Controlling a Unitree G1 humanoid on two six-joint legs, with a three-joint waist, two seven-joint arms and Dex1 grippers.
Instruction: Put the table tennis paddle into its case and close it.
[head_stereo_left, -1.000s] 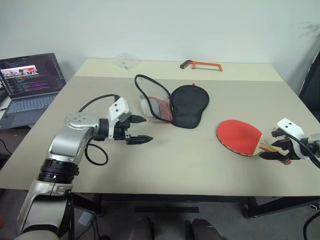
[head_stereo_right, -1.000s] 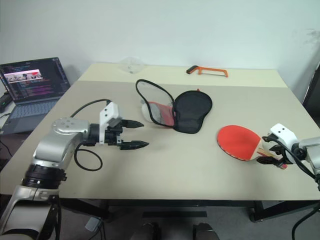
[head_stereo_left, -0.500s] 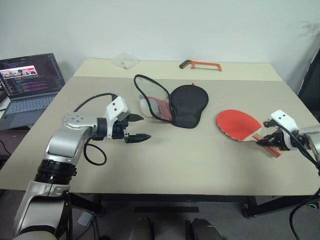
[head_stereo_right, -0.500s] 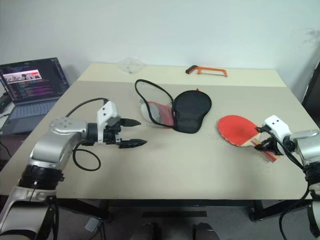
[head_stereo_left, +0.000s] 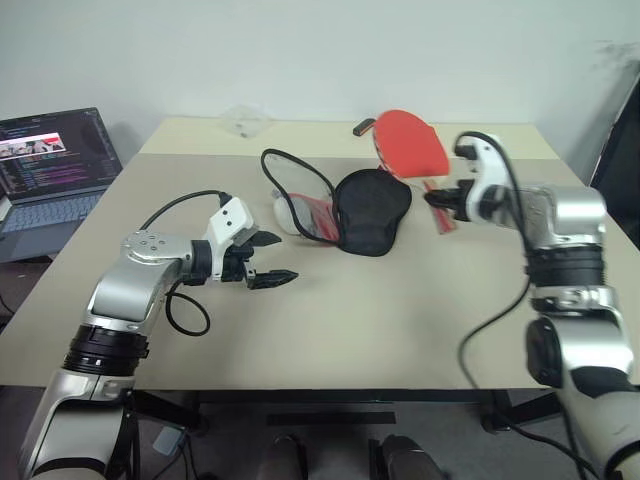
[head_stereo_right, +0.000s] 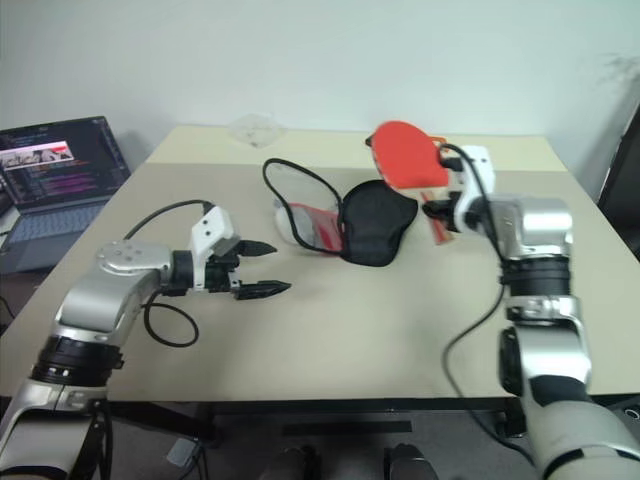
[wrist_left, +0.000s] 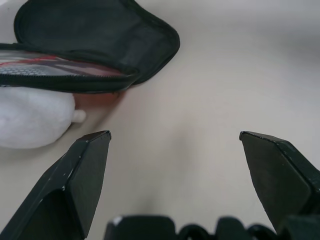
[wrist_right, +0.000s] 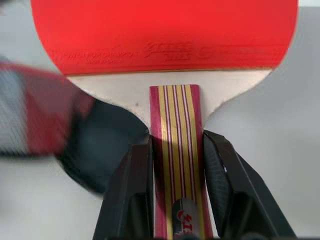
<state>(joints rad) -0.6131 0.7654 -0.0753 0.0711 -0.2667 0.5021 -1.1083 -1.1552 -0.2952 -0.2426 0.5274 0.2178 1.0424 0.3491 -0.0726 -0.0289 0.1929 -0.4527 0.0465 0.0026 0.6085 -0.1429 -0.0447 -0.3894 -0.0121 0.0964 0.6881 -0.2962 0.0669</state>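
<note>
Our right fingers (wrist_right: 175, 190) grip the paddle (head_stereo_left: 408, 143) by its handle, above the open case (head_stereo_left: 350, 208). Our left fingers (head_stereo_left: 272, 258) hang spread wide over the counter (head_stereo_left: 400, 310).

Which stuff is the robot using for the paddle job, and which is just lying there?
For the job:
paddle, held by the right gripper
case

Just lying about:
saw
laptop
white fluffy lump
clear wrapper
</note>
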